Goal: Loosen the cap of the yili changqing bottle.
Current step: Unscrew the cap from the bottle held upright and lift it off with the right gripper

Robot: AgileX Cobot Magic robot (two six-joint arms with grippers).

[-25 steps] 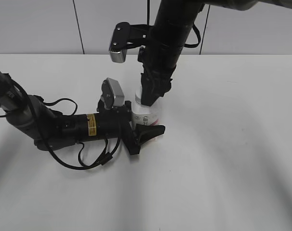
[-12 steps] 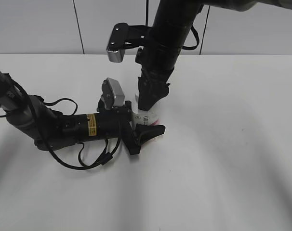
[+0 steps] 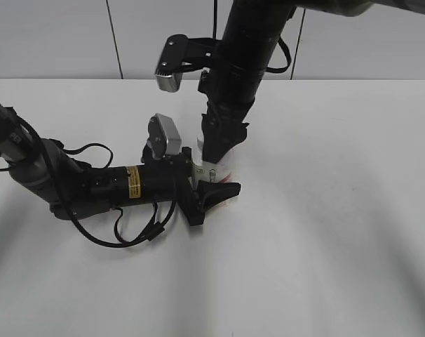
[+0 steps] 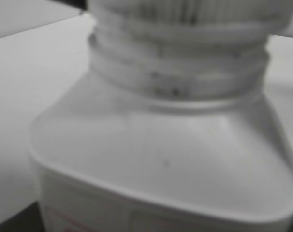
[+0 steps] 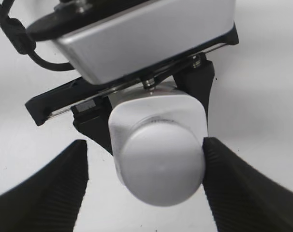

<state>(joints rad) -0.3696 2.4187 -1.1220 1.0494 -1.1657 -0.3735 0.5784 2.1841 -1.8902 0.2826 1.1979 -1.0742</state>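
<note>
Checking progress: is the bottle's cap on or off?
On. The cap sits atop the yili changqing bottle; its ribs meet the neck threads. Looseness: cannot tell.

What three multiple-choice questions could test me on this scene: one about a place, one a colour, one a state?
1. Where is the right gripper?
A. over the cap
B. far to its side
C. below it
2. What colour is the cap?
A. red
B. white
C. blue
3. How do the right gripper's jaws stand?
A. open
B. clamped tight
C. holding a cloth

Answers:
1 A, its fingers flank the cap from above.
2 B, the right wrist view shows it white.
3 A, a gap shows at the cap's left.
</note>
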